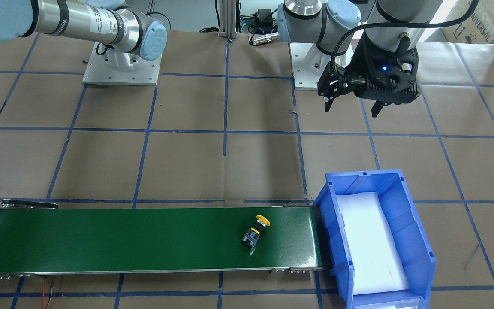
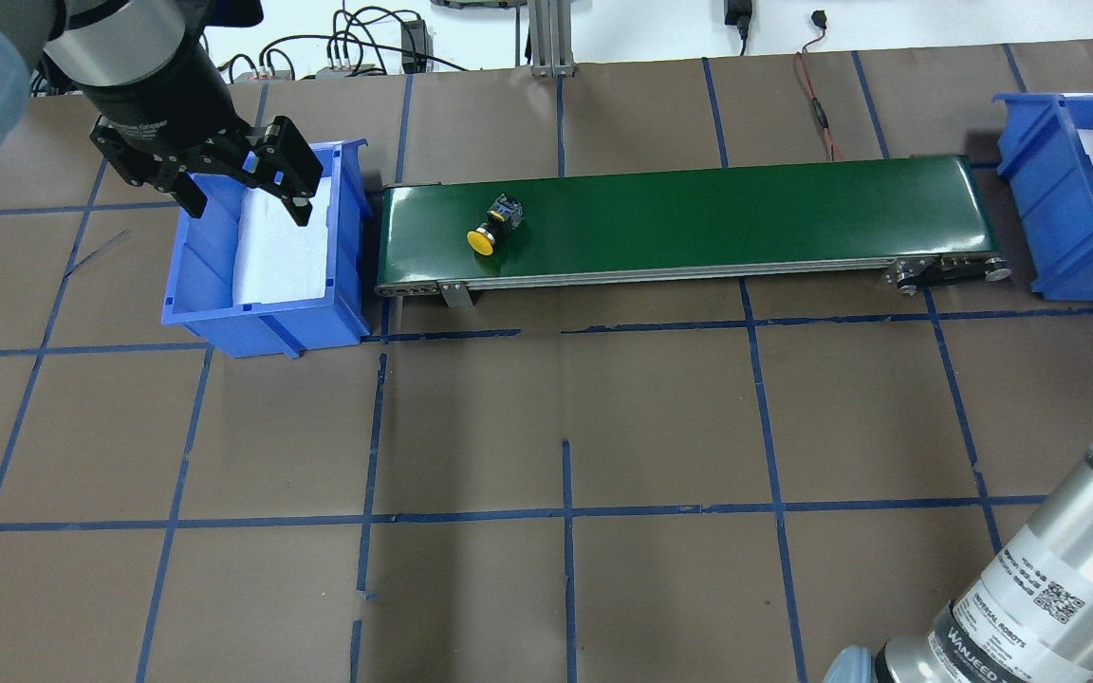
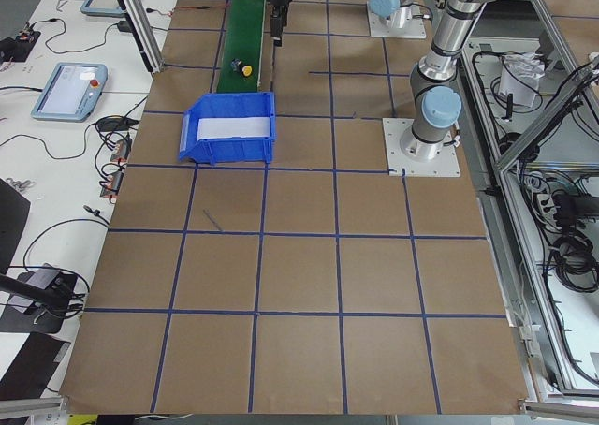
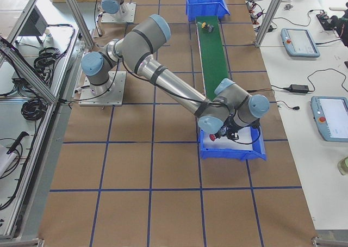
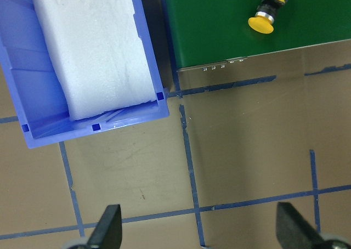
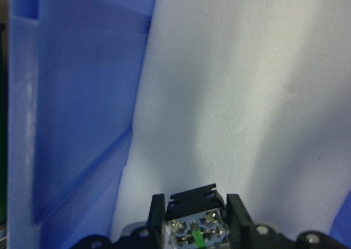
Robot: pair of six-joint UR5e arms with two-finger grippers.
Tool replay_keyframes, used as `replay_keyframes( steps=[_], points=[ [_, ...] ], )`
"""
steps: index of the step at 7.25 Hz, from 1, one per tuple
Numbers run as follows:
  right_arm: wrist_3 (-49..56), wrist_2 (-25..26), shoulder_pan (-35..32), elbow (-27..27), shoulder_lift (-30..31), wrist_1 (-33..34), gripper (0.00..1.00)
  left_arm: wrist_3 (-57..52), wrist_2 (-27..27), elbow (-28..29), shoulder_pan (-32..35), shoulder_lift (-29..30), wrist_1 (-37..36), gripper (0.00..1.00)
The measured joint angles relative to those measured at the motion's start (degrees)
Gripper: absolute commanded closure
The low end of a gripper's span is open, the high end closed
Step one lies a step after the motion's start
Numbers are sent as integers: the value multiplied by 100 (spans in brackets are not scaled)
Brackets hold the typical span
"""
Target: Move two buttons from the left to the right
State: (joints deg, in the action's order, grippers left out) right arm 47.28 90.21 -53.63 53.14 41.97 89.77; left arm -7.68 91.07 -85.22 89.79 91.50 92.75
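Observation:
The yellow button (image 2: 490,230) lies on its side on the green conveyor belt (image 2: 746,213), near the belt's left end; it also shows in the front view (image 1: 257,230) and the left wrist view (image 5: 268,12). My left gripper (image 2: 248,209) is open and empty, held high over the table beside the left blue bin (image 2: 262,318), whose white foam pad lies bare. My right gripper (image 6: 196,227) is shut on a button's grey contact block (image 6: 194,213) low inside the right blue bin (image 2: 1045,190). A spot of red shows at that gripper in the exterior right view (image 4: 216,137).
The belt runs between the two bins. The right bin has a white foam liner (image 6: 247,95) under the held button. Brown paper with blue tape lines covers the table (image 2: 565,427). Cables (image 2: 817,104) lie behind the belt.

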Motion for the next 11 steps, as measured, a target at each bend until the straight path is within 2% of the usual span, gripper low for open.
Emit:
replay_keyframes(
  steps=[2,8,9,11],
  points=[
    [0,43,15,3,-24,-3,46,53,41,65,-32,69,11,0],
    [0,39,37,43,16,-5,44,65,14,74,-35,89,252,0],
    [-2,35,37,22,85,-29,41,65,10,83,-38,92,250,0],
    [-8,-6,-10,-13,428,-99,24,71,8,86,-40,103,240,0]
  ],
)
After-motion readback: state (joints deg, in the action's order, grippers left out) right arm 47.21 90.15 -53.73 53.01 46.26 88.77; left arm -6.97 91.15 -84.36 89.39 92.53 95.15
